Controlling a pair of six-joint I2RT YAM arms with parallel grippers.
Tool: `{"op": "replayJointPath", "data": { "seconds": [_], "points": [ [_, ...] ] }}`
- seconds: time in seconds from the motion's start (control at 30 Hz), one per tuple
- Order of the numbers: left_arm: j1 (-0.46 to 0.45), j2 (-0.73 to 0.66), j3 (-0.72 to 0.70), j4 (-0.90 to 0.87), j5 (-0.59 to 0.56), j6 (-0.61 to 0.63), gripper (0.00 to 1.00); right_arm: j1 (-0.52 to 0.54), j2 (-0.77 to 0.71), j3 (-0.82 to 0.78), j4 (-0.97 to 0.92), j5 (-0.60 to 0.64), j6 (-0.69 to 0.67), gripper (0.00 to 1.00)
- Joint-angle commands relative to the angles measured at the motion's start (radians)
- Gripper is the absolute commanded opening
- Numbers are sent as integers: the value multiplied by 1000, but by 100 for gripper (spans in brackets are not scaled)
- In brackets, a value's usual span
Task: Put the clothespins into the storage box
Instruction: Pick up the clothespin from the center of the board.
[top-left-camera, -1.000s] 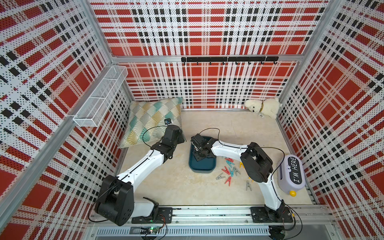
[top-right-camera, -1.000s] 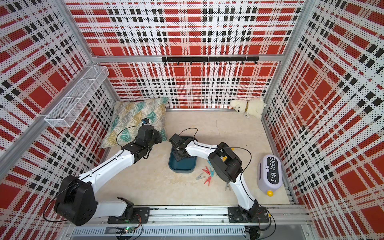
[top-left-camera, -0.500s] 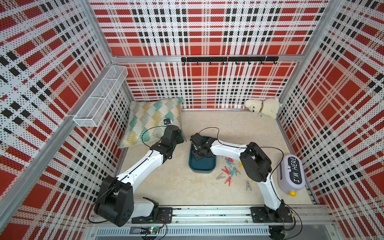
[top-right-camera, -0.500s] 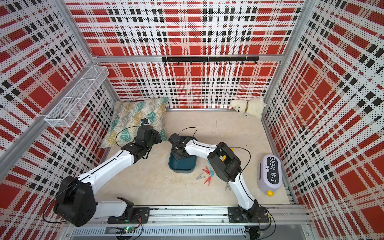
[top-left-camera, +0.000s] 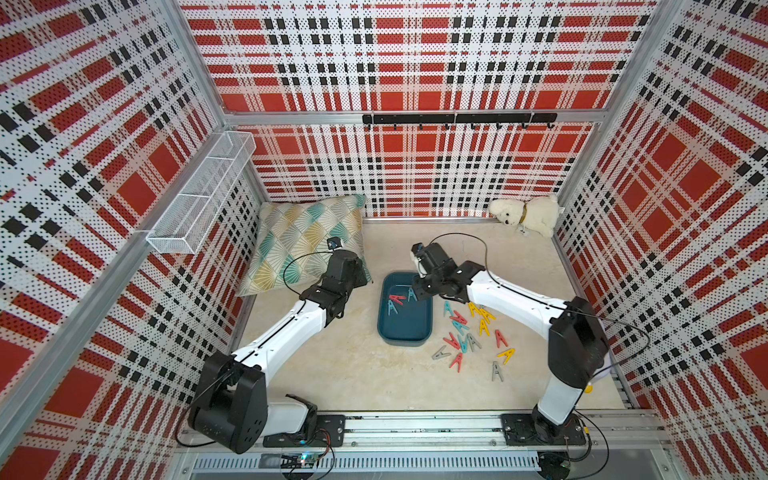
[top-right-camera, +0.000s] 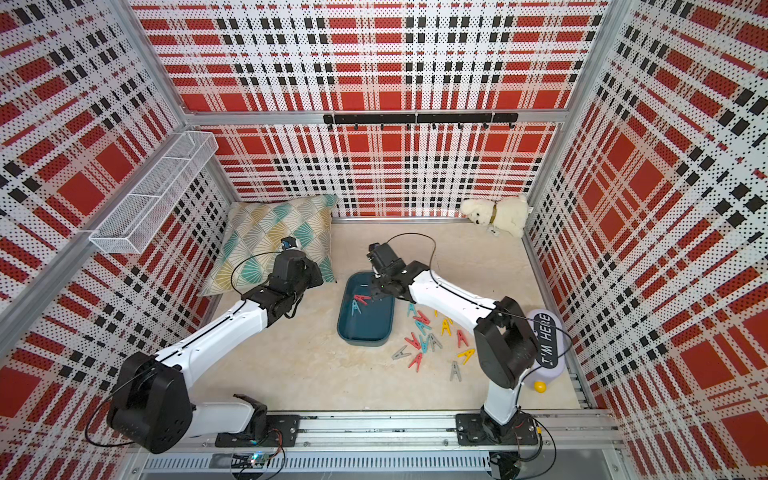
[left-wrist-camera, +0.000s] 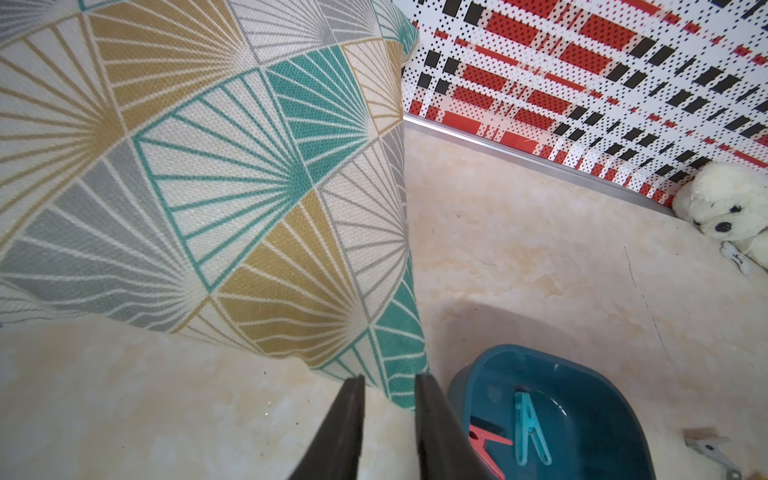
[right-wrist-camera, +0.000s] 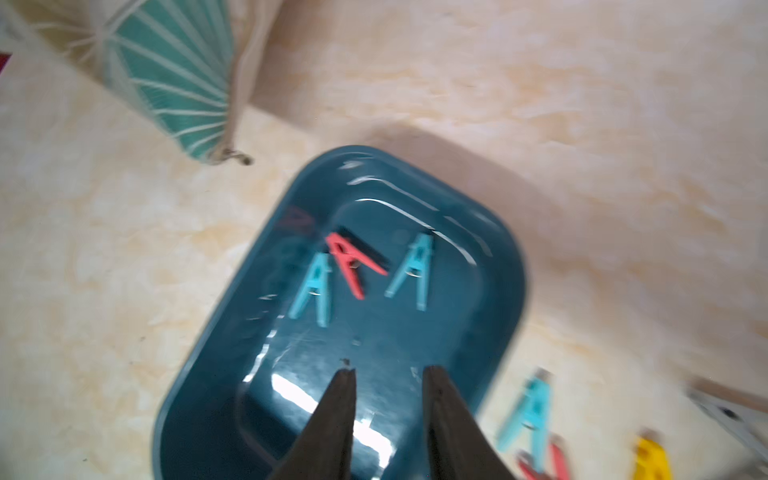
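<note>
Lying flat in the box (top-left-camera: 404, 342), in the half nearer the back wall, are three clothespins (right-wrist-camera: 351, 264): a red one between two light blue ones. The red one sits close against one of the blue ones, but the right wrist view is too blurred to tell whether they touch. The others, in red, yellow, light blue and grey, form a loose pile (top-left-camera: 463, 334) on the floor (top-left-camera: 357, 374) just beside the box on the robot's right. Several of these overlap, and a few grey and yellow ones lie farther out toward the front.

The right gripper (right-wrist-camera: 388, 370) hovers over the box, its jaws parted by a narrow gap with nothing between them. The left gripper (left-wrist-camera: 390, 377) hangs above the floor on the box's other side, at the near corner of the pillow (top-left-camera: 307, 241). Its jaws are also narrowly apart and empty.

A plush dog (top-left-camera: 528, 214) lies in the back right corner, well apart from the box.
</note>
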Motion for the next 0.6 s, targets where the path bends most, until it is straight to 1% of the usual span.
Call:
{"op": "replayJointPath", "data": {
  "seconds": [0.0,0.1,0.2,0.37,0.57],
  "points": [
    [4,-1,-2,1,3,1,28,-69,-70,-134,0,18,-2,34],
    [3,2,-2,5,5,0,28,-112,-128,-244,21,2,-5,35],
    [1,12,2,11,9,-3,28,-117,-123,-299,31,0,-7,34],
    [-14,30,15,13,10,-4,28,-116,-60,-326,74,-2,6,34],
    [-25,24,15,12,-1,-4,28,-116,16,-301,97,8,-1,30]
  ]
}}
